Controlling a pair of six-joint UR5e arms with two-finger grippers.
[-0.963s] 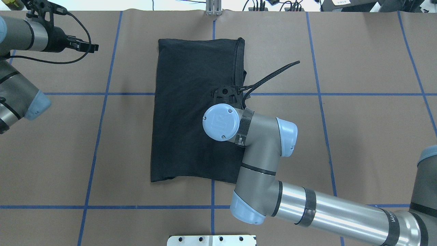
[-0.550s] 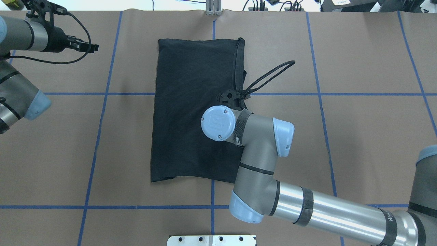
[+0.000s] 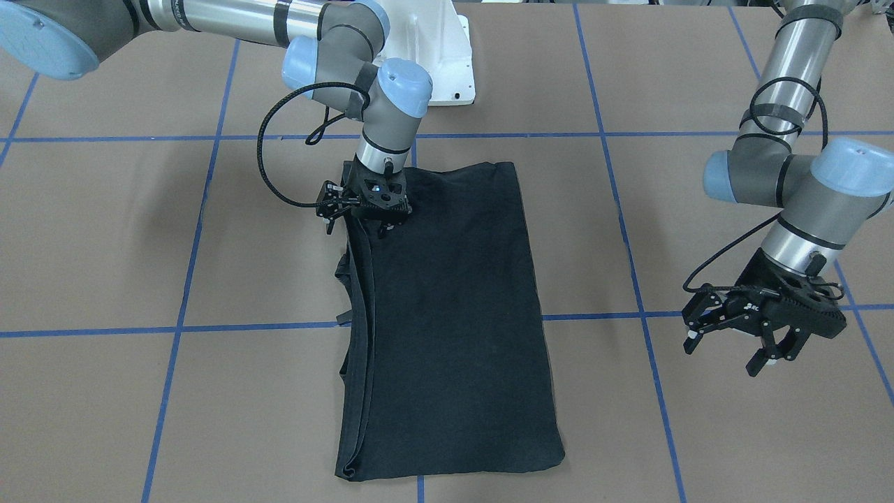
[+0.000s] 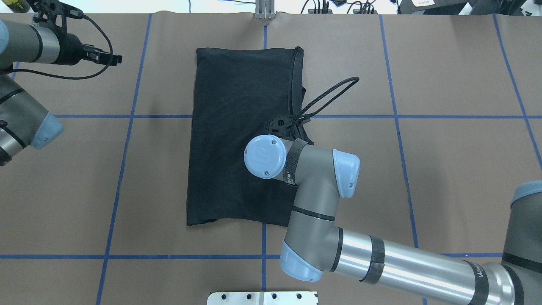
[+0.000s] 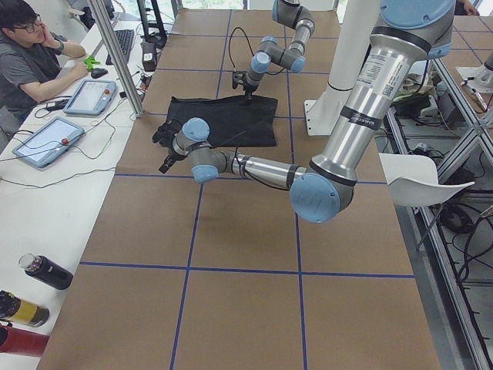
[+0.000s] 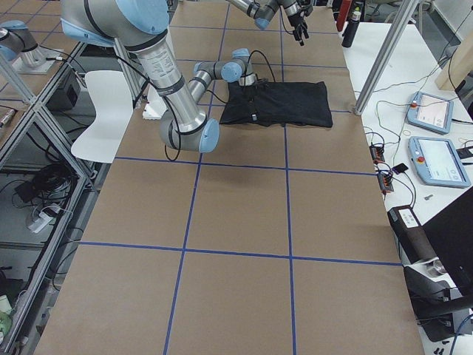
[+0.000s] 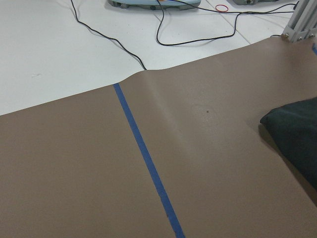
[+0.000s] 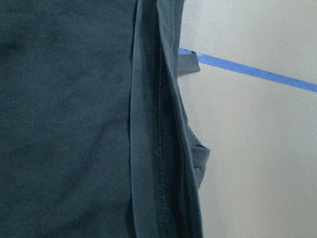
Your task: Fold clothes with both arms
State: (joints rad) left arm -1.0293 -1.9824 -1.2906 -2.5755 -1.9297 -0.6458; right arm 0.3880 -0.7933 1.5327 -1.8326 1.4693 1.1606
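Observation:
The black T-shirt (image 3: pixel 454 314) lies flat, folded into a long rectangle with its plain side up; it also shows in the overhead view (image 4: pixel 237 106). Its layered long edge shows close up in the right wrist view (image 8: pixel 158 148). My right gripper (image 3: pixel 355 227) slants down at that layered edge, near the end closest to the robot's base, and looks open and empty. From overhead it is mostly hidden under the wrist (image 4: pixel 264 156). My left gripper (image 3: pixel 726 349) is open and empty, hovering off to the side of the shirt (image 4: pixel 116 58). One corner of the shirt shows in the left wrist view (image 7: pixel 297 129).
Brown paper with blue tape lines (image 4: pixel 127 116) covers the table. The white pedestal (image 3: pixel 433 56) stands at the robot's edge. An aluminium post (image 4: pixel 265 10) is at the far edge. An operator (image 5: pixel 31 54) sits with tablets (image 5: pixel 88 96) beyond the table.
My right wrist has moved back toward the robot's base and slightly left along the shirt's edge, and its cable loop has shifted. The shirt and my left arm have not moved.

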